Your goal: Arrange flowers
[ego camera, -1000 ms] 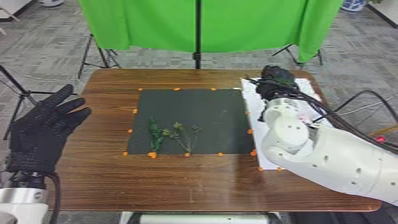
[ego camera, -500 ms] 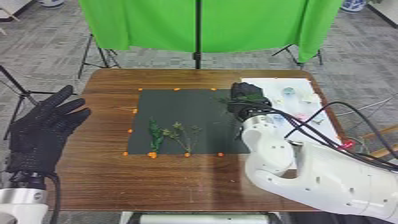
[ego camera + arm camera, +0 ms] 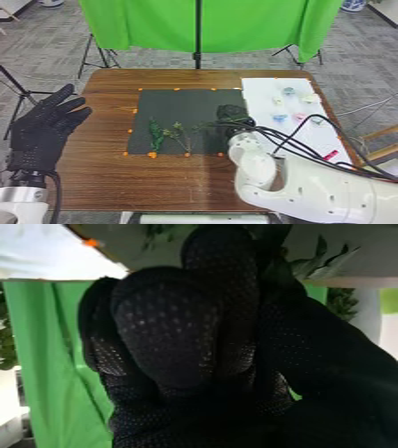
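Has carried a leafy sprig (image 3: 213, 123), gripped in the right hand (image 3: 234, 116), from the white sheet (image 3: 258, 89) to the dark mat (image 3: 178, 102), near its right edge; probably ready to lay it beside the other stems (image 3: 156, 135).

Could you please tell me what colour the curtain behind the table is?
Bright green, clearest in the head view.

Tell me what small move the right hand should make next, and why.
Probably ease the right hand down and lay its greenery on the dark mat, alongside the leafy sprig and the branching sprig. The hand is over the mat's right part with fingers curled round the greenery, and both sprigs lie farther left.
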`<state>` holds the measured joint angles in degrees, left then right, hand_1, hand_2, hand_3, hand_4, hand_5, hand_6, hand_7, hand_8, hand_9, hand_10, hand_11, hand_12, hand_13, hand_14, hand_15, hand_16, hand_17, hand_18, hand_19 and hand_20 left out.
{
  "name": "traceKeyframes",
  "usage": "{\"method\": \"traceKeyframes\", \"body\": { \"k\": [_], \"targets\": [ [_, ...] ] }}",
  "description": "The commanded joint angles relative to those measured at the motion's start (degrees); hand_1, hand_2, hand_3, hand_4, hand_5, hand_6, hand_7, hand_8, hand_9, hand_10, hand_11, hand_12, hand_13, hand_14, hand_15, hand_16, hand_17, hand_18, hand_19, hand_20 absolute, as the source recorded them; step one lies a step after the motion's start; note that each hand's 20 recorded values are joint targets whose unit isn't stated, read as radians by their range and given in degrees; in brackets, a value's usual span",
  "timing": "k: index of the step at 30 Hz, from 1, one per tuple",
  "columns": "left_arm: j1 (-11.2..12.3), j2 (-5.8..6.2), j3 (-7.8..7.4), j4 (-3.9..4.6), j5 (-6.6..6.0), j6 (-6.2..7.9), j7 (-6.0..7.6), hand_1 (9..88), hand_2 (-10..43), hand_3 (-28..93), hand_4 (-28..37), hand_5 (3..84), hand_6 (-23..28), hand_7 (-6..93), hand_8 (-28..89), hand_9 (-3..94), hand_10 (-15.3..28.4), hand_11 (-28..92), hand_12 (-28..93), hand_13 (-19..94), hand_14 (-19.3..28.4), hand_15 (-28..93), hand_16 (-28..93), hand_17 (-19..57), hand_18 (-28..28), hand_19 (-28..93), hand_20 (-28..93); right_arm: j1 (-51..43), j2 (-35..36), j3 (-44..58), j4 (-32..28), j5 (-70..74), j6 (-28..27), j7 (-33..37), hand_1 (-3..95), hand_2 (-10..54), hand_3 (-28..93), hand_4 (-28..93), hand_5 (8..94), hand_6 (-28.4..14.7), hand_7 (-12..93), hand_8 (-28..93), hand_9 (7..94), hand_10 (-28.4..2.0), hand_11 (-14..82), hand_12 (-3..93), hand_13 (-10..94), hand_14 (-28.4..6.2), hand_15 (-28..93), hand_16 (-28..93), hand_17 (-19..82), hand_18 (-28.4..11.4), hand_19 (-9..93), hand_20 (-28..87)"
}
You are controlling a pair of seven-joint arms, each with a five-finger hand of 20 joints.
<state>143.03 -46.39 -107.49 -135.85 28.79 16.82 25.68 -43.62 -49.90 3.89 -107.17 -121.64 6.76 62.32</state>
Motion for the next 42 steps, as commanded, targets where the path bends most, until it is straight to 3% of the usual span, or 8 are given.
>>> {"method": "traceKeyframes", "body": {
  "k": [1,17,26,36,42],
  "targets": [
    [0.25,-0.25,0.09,0.32,0.40,-0.50,-0.86,21.9,9.4,78,-27.4,37.1,9.8,13.2,-9,33.9,19.9,29,11,24,27.3,62,-12,-10.4,21.2,54,18,-0.92,-1.78,0.24,-0.16,1.41,-4.32,0.80,55.5,-9.5,72,-28,89.0,-2.8,16,7,93.7,-9.1,37.7,14.0,94,-4.1,56,19,60,-16.4,93,5],
    [0.04,-0.23,0.06,0.41,0.61,-0.81,-1.66,21.8,9.4,78,-27.2,36.8,9.3,13.8,-9,33.9,19.0,31,11,25,26.5,63,-13,-10.1,21.1,54,18,-1.60,-1.49,1.26,-1.13,2.52,-5.98,0.75,44.1,-9.5,69,-24,85.8,-4.0,13,4,93.7,-10.1,33.9,15.3,94,-5.0,54,20,58,-17.6,93,6],
    [0.19,-0.30,0.05,0.32,0.50,-0.41,-1.45,21.7,9.4,78,-26.6,36.8,9.2,14.2,-9,33.9,18.9,31,10,25,26.3,63,-13,-10.0,21.1,54,17,-2.05,-1.42,2.52,-2.27,3.01,-6.74,-0.26,37.6,-9.5,73,-24,84.8,-4.0,14,-10,93.7,-11.0,32.1,16.3,94,-5.4,53,22,57,-18.5,93,8],
    [1.51,-0.08,0.12,0.05,0.03,0.12,-0.30,21.7,9.4,78,-26.7,36.8,9.0,14.6,-9,33.9,18.5,32,10,25,25.8,64,-14,-9.9,20.9,55,17,0.17,1.74,2.15,-3.95,-2.08,2.54,1.22,33.3,-9.5,72,-23,83.8,-4.9,14,-11,93.7,-12.0,32.2,16.1,94,-5.8,53,22,58,-19.4,93,8],
    [2.11,-0.46,-0.54,-0.17,0.03,0.30,-0.19,21.8,9.2,78,-27.0,36.9,9.2,14.8,-10,33.9,18.9,32,10,25,26.4,63,-14,-10.0,20.9,55,17,-1.44,5.70,9.11,-5.27,-1.12,5.59,0.31,31.2,-8.4,72,-23,76.2,-5.8,14,-10,93.6,-12.5,27.9,17.6,92,-6.3,52,22,56,-20.0,93,5]
  ]
}}
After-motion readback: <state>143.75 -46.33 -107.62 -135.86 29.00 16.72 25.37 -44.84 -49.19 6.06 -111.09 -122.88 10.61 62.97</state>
